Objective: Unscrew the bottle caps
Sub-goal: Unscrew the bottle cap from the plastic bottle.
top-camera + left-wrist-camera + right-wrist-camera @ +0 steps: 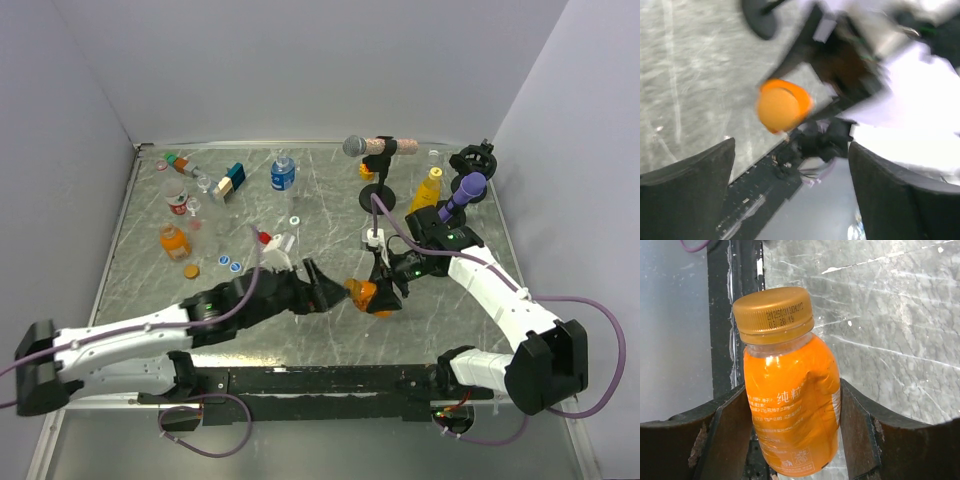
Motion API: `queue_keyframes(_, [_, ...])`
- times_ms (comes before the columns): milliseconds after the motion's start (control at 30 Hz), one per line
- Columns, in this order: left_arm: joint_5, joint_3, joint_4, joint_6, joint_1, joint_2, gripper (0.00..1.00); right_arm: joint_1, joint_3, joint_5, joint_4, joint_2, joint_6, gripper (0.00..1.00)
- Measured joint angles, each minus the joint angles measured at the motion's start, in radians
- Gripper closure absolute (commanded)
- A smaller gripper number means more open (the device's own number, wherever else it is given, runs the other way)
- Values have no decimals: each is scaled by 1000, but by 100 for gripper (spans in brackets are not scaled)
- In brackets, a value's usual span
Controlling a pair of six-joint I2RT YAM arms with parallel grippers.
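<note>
Your grey marbled tabletop (pixel 330 250) carries a squat orange bottle (pixel 174 241) at the left, a loose orange cap (pixel 191 271) and blue cap (pixel 225 262) near it (both lying flat), and a blue-labelled bottle (pixel 283 173) standing further back.

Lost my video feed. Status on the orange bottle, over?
Right gripper shut on orange bottle. Left gripper open, facing cap, not gripping. Cap on. Nothing between.

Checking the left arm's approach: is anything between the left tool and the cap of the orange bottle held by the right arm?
Nothing visible does. The open left tool faces the orange cap with only air between; the right tool grips the orange bottle by its body, clear of the cap.
</note>
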State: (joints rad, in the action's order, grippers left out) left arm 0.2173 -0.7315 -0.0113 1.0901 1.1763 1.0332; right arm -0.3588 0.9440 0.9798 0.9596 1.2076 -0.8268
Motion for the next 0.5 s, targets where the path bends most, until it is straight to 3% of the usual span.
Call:
queue_keyframes(200, [-153,100,-98,-241,-14,-230,3,3,0,-8,3,0,-6,85])
queue_keyframes(500, [-311,257,-211,-621,-15,-277,3,3,0,-2,27,0,-37,85])
